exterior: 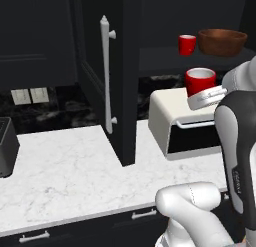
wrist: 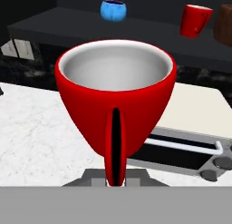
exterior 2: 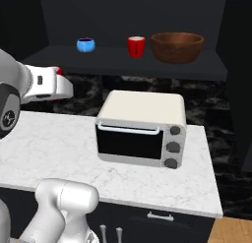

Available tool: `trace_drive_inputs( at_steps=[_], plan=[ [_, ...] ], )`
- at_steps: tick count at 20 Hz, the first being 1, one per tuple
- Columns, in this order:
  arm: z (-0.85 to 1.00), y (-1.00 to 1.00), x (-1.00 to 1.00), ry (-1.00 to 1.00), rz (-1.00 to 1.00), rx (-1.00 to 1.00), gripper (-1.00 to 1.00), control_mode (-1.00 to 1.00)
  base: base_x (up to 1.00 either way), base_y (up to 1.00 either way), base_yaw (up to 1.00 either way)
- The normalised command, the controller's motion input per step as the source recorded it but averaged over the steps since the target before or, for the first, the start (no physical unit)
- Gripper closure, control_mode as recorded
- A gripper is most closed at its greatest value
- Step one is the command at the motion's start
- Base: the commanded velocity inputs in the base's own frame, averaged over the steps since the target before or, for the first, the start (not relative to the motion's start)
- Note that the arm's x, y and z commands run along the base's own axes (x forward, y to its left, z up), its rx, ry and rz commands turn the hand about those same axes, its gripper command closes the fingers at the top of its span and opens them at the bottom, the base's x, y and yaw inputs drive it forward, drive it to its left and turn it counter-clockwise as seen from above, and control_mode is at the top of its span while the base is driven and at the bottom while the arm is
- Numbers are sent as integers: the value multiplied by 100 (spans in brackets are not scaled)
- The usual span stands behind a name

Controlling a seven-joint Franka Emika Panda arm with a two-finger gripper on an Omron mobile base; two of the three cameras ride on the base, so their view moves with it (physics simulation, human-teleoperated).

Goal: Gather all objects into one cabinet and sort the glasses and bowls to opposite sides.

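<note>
In front and to the left of the white toaster oven [exterior 2: 140, 129], the gripper [wrist: 115, 180] is carrying one red cup [wrist: 116, 103] upright at about shelf height, its handle facing the hand camera. The fingertips themselves are closed on either side of the cup's handle; since the cup is hanging clear of every surface, I am judging it to be clamped in the jaws.

On the open cabinet shelf [exterior 2: 123, 57] three items are already standing: the blue bowl [exterior 2: 85, 45] toward the left, the second red cup [exterior 2: 136, 46] near the middle, and the wooden bowl [exterior 2: 177, 46] just beside it on the right. The cabinet door [exterior: 112, 76] is standing swung out over the marble counter [exterior: 65, 161], which is leaving the shelf reachable from the front.

Sorting is not yet correct in my assessment: the shelved cup is sitting between the two bowls. The carried cup is being kept level, presumably so it can be set down flat. Placement calls for choosing one end for both cups, and for clearance from the blue bowl and the door edge on approach.
</note>
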Motion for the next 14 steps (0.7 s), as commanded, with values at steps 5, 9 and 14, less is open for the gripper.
trace_drive_inputs(
  at_steps=[5, 9, 14],
  plan=[
    [3, 0, 38, 0, 0, 1, 100, -100, 3, 0, 0],
    [19, 0, 78, -4, 0, 4, 100, -100, 0, 0, 0],
    [19, 0, 63, -11, -3, 3, 100, -100, 0, 0, 0]
  ],
)
